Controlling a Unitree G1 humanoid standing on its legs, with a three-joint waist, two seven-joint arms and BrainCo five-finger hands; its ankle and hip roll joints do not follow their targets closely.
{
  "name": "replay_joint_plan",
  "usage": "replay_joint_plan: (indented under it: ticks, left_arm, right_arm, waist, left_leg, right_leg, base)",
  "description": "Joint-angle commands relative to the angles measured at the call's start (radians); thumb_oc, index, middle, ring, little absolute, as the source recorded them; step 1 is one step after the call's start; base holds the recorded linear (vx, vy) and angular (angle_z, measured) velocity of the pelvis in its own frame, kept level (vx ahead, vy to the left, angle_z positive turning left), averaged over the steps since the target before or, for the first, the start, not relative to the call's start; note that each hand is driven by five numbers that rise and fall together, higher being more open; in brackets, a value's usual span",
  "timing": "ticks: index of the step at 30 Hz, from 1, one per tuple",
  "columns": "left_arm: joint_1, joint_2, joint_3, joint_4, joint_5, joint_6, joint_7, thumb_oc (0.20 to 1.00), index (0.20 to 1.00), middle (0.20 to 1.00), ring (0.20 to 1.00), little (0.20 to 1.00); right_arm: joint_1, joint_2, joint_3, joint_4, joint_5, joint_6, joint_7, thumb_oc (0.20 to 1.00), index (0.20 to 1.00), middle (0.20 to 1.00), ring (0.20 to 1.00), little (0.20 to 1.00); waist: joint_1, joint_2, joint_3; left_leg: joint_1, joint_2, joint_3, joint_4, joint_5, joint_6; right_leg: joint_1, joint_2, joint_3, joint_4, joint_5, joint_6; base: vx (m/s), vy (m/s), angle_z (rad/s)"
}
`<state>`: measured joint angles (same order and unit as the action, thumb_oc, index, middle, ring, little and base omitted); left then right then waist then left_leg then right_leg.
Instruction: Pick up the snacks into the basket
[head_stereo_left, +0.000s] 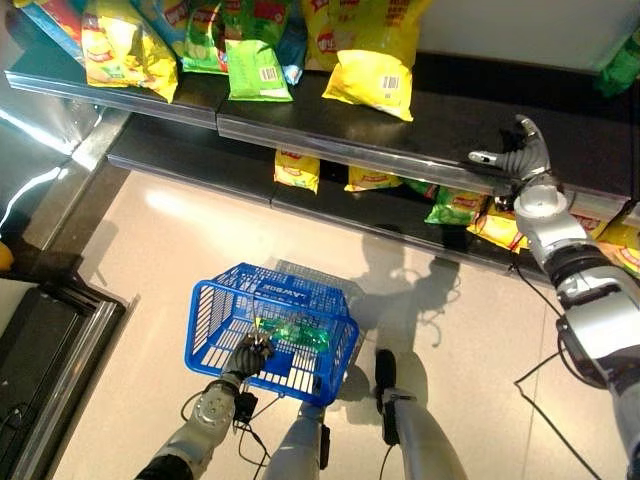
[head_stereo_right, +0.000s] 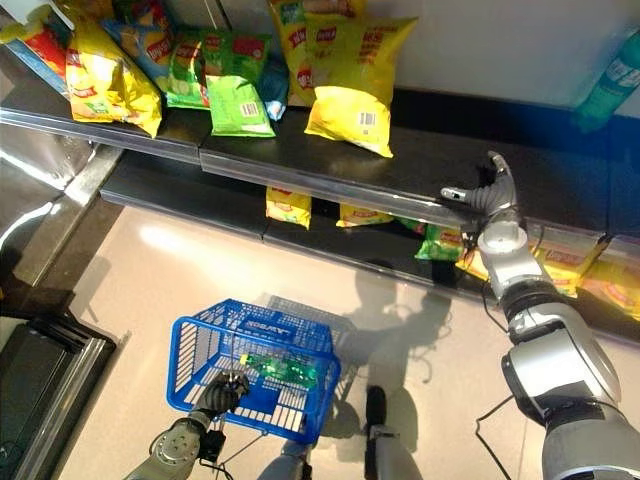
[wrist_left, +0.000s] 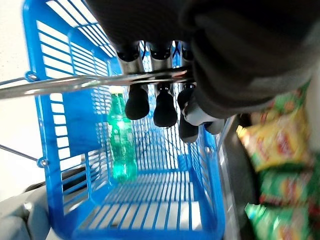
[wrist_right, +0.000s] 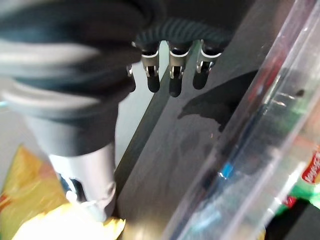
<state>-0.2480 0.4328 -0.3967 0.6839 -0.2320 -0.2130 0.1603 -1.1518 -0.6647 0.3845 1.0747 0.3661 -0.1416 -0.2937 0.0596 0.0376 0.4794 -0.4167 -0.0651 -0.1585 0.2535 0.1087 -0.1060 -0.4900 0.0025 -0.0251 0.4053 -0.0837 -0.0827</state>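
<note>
1. blue basket (head_stereo_left: 215, 335): plastic, slatted walls, hanging above the pale floor (head_stereo_left: 450, 330) in front of the shelves; its metal wire handle (wrist_left: 90, 84) crosses the left wrist view.
2. left hand (head_stereo_left: 250, 355): at the near rim of the basket, fingers (wrist_left: 165, 107) curled round the wire handle, carrying the basket.
3. green bottle (wrist_left: 121, 145): lying on its side inside the basket, on the bottom.
4. right hand (head_stereo_left: 522, 152): raised over the front edge of the upper shelf (head_stereo_left: 440, 140), above a bare dark stretch of it; fingers (wrist_right: 172, 80) straight and spread, thumb out to the side, nothing held.
5. large yellow snack bag (head_stereo_left: 372, 65): on the upper shelf, well to the left of the right hand, its lower corner near the shelf edge.
6. green snack bag (head_stereo_left: 255, 60): on the upper shelf, left of the large yellow bag, beside further green and blue packs.
7. yellow snack bag at far left (head_stereo_left: 125, 45): on the upper shelf, its lower end hanging over the shelf's front edge.
8. lower shelf (head_stereo_left: 200, 165): under the upper one, holding small yellow packs (head_stereo_left: 297, 170) and a green pack (head_stereo_left: 455, 207) below the right hand.
9. clear plastic strip (wrist_right: 260, 135): runs along the upper shelf's front edge, just beside the right hand.
</note>
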Motion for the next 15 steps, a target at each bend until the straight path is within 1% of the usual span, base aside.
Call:
replay_joint_plan:
  ticks: [1,2,3,4,6,7,8,9,10,11,12,13,14,15]
  left_arm:
    - [0.100,0.052,0.070,-0.039,-0.019,-0.047,0.039,0.200,0.200,0.200,0.200,0.200]
    - [0.100,0.052,0.069,-0.039,-0.019,-0.048,0.039,0.200,0.200,0.200,0.200,0.200]
    - [0.111,0.059,0.070,-0.016,0.011,-0.038,0.037,0.200,0.200,0.200,0.200,0.200]
    - [0.114,0.062,0.068,-0.001,0.025,-0.037,0.038,0.200,0.200,0.200,0.200,0.200]
    - [0.126,0.073,0.063,0.026,0.051,-0.034,0.036,0.200,0.200,0.200,0.200,0.200]
    - [0.126,0.073,0.063,0.027,0.052,-0.035,0.036,0.200,0.200,0.200,0.200,0.200]
    - [0.143,0.079,0.068,0.030,0.058,-0.030,0.028,0.200,0.200,0.200,0.200,0.200]
    - [0.144,0.080,0.068,0.030,0.058,-0.030,0.028,0.200,0.200,0.200,0.200,0.200]
    - [0.172,0.082,0.077,0.020,0.052,-0.030,0.021,0.200,0.200,0.200,0.200,0.200]
    - [0.187,0.093,0.085,0.004,0.053,-0.034,0.020,0.200,0.200,0.200,0.200,0.200]
    - [0.188,0.094,0.085,0.004,0.053,-0.034,0.020,0.200,0.200,0.200,0.200,0.200]
    - [0.179,0.099,0.081,0.007,0.061,-0.035,0.019,0.200,0.200,0.200,0.200,0.200]
    - [0.172,0.107,0.079,0.001,0.063,-0.034,0.019,0.200,0.200,0.200,0.200,0.200]
    - [0.160,0.117,0.077,-0.003,0.074,-0.028,0.019,0.200,0.200,0.200,0.200,0.200]
  right_arm:
    - [0.082,0.002,-0.011,-0.105,0.028,-0.059,0.002,1.000,1.000,1.000,1.000,1.000]
    - [0.083,0.002,-0.011,-0.105,0.028,-0.059,0.003,1.000,1.000,1.000,1.000,1.000]
    - [0.111,0.006,-0.014,-0.099,0.029,-0.056,0.010,1.000,1.000,1.000,1.000,1.000]
    - [0.118,0.011,-0.016,-0.092,0.028,-0.058,0.013,1.000,1.000,1.000,1.000,1.000]
    - [0.128,0.019,-0.011,-0.066,0.021,-0.058,0.021,1.000,1.000,1.000,1.000,1.000]
    - [0.128,0.020,-0.011,-0.065,0.021,-0.059,0.021,1.000,1.000,1.000,1.000,1.000]
    - [0.136,0.030,-0.008,-0.060,0.011,-0.057,0.030,1.000,1.000,1.000,1.000,1.000]
    - [0.137,0.030,-0.009,-0.061,0.011,-0.057,0.030,1.000,1.000,1.000,1.000,1.000]
    - [0.138,0.042,0.003,-0.078,0.000,-0.053,0.036,1.000,1.000,1.000,1.000,1.000]
    - [0.156,0.048,-0.005,-0.108,-0.021,-0.049,0.041,1.000,1.000,1.000,1.000,1.000]
    - [0.158,0.049,-0.007,-0.110,-0.022,-0.048,0.041,1.000,1.000,1.000,1.000,1.000]
    - [0.175,0.052,-0.024,-0.125,-0.021,-0.051,0.039,1.000,1.000,1.000,1.000,1.000]
    - [0.183,0.061,-0.030,-0.142,-0.017,-0.050,0.039,1.000,1.000,1.000,1.000,1.000]
    - [0.227,0.077,-0.051,-0.182,-0.023,-0.049,0.044,1.000,1.000,1.000,1.000,1.000]
  waist:
    - [0.039,-0.044,-0.043]
    - [0.039,-0.045,-0.042]
    - [0.061,-0.018,-0.055]
    - [0.073,-0.009,-0.056]
    - [0.102,-0.003,-0.066]
    - [0.103,-0.008,-0.065]
    - [0.122,-0.006,-0.082]
    - [0.124,-0.009,-0.080]
    - [0.133,-0.003,-0.094]
    - [0.147,-0.015,-0.105]
    - [0.149,-0.019,-0.104]
    - [0.148,-0.036,-0.112]
    - [0.146,-0.044,-0.112]
    - [0.133,-0.067,-0.116]
  left_leg:
    - [-0.097,-0.002,0.003,0.154,-0.062,0.000]
    - [-0.093,-0.003,0.004,0.154,-0.065,0.001]
    - [-0.112,0.011,0.002,-0.025,0.014,0.002]
    - [-0.139,0.025,0.008,-0.097,0.051,-0.005]
    - [-0.169,0.037,0.018,-0.207,0.087,-0.011]
    - [-0.164,0.035,0.022,-0.212,0.088,-0.011]
    - [-0.175,0.048,0.041,-0.221,0.111,-0.017]
    - [-0.171,0.048,0.045,-0.221,0.110,-0.016]
    - [-0.141,0.065,0.056,-0.213,0.103,0.001]
    - [-0.117,0.072,0.066,-0.194,0.129,0.007]
    - [-0.115,0.069,0.069,-0.194,0.128,0.008]
    - [-0.115,0.065,0.081,-0.170,0.115,0.016]
    - [-0.113,0.062,0.087,-0.148,0.098,0.029]
    - [-0.107,0.036,0.108,-0.094,0.047,0.059]
  right_leg:
    - [0.147,-0.019,0.070,-0.125,-0.019,0.147]
    - [0.151,-0.020,0.071,-0.126,-0.021,0.147]
    - [0.189,0.033,0.078,-0.137,-0.036,0.149]
    - [0.210,0.050,0.082,-0.142,-0.049,0.149]
    - [0.259,0.074,0.113,-0.144,-0.089,0.147]
    - [0.261,0.070,0.116,-0.142,-0.093,0.148]
    - [0.322,0.077,0.154,-0.149,-0.132,0.150]
    - [0.326,0.074,0.158,-0.149,-0.133,0.150]
    - [0.340,0.072,0.167,-0.140,-0.156,0.157]
    - [0.367,0.041,0.170,-0.146,-0.163,0.179]
    - [0.369,0.038,0.172,-0.146,-0.165,0.180]
    - [0.380,0.012,0.169,-0.138,-0.170,0.196]
    - [0.369,-0.008,0.167,-0.115,-0.156,0.208]
    - [0.338,-0.058,0.172,-0.017,-0.088,0.239]
  base:
    - [0.10,-0.053,-0.21]
    - [0.27,0.000,-0.30]
    - [0.29,0.048,-0.13]
    - [0.39,0.066,-0.05]
    - [0.27,0.087,0.06]
    - [0.39,0.171,-0.23]
    - [0.27,0.117,-0.44]
    - [0.37,0.235,-0.61]
    - [0.29,0.296,-0.77]
    - [0.29,0.297,-0.76]
    - [0.31,0.263,-1.02]
    - [0.23,0.158,-0.95]
    - [0.43,0.320,-0.93]
    - [0.39,0.329,-0.39]
